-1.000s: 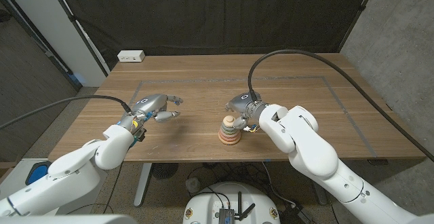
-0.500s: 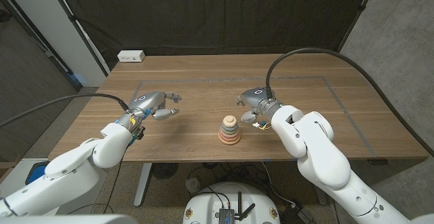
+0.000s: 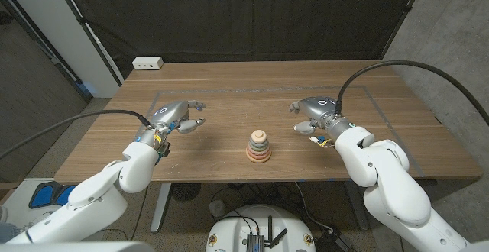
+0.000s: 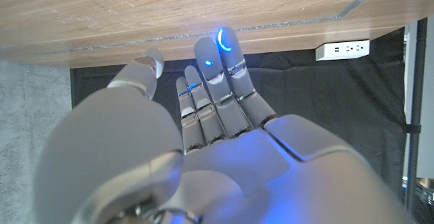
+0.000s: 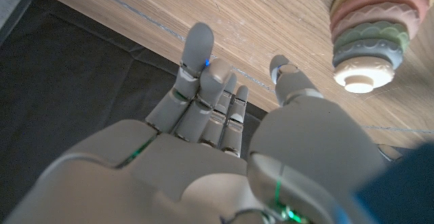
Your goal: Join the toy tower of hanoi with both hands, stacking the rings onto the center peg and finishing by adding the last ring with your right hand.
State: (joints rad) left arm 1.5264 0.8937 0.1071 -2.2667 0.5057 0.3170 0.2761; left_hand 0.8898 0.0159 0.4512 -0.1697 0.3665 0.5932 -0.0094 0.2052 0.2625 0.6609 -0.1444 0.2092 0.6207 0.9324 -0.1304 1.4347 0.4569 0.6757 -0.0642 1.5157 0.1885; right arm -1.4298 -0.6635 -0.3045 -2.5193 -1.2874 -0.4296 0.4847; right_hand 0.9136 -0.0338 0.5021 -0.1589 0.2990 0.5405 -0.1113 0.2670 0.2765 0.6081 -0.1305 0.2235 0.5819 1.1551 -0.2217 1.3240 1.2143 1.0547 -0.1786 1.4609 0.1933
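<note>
Between hands: toy tower of hanoi (image 3: 259,147) stands on desk (image 3: 229,92) near front edge, roughly midway btwn the two hands, touching neither.
Tower axis: long axis vertical, upright; widest ring at base, rings narrowing upward, pale small ring + peg tip at top. Points straight up from desk.
Tower rings: pinkish/orange lower rings, grey-green ones above, cream cap; in right wrist view tower (image 5: 369,37) shows past the thumb side of the fingers, clear of them.
Left hand (image 3: 174,117): over desk, well apart from tower; holds nothing.
Left fingers (image 4: 217,95): extended, long ones side by side w/ small gaps, thumb set off to one side; blue light on one fingertip. Nothing btwn them.
Right hand (image 3: 315,110): over desk, near tower but apart, tower off toward its fingertip/thumb side; holds nothing.
Right fingers (image 5: 196,68): extended, loosely together, thumb spread away; nothing pinched.
Beyond left fingers: white power strip (image 3: 147,63) at desk's far corner, also in left wrist view (image 4: 344,48).
Desk markings: thin taped line (image 3: 260,89) rectangle on wood, both hands + tower inside it.
Backdrop: black curtain (image 3: 229,15) behind desk.
</note>
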